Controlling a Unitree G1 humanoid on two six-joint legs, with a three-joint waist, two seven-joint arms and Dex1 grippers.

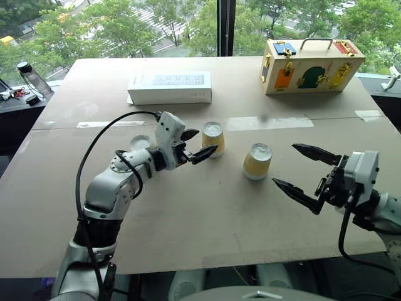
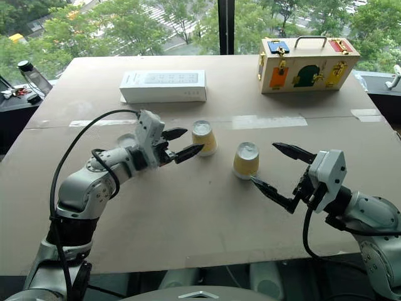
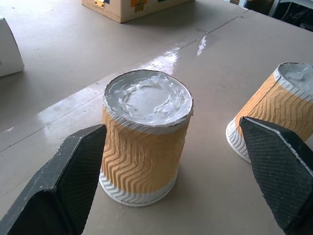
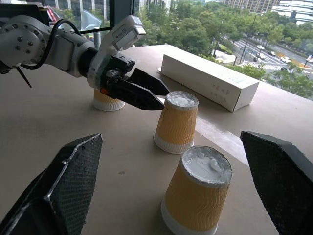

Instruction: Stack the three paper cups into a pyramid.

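Observation:
Three yellow-orange ribbed paper cups stand upside down on the brown table point(image 1: 207, 219), not stacked. My left gripper point(image 1: 199, 144) is open, its fingertips just left of the middle cup point(image 1: 213, 138); in the left wrist view that cup point(image 3: 144, 142) sits just ahead between the fingers point(image 3: 73, 176). The right-hand cup point(image 1: 257, 160) stands a little nearer. My right gripper point(image 1: 285, 164) is open just right of it, not touching. The third cup point(image 1: 140, 142) is mostly hidden behind my left wrist, and its side shows in the right wrist view point(image 4: 107, 102).
A white rectangular box point(image 1: 169, 88) lies at the back left. A wooden case with coloured latches point(image 1: 310, 66) stands at the back right. A bottle point(image 1: 34, 78) stands off the table's left edge. Bare table stretches in front of the cups.

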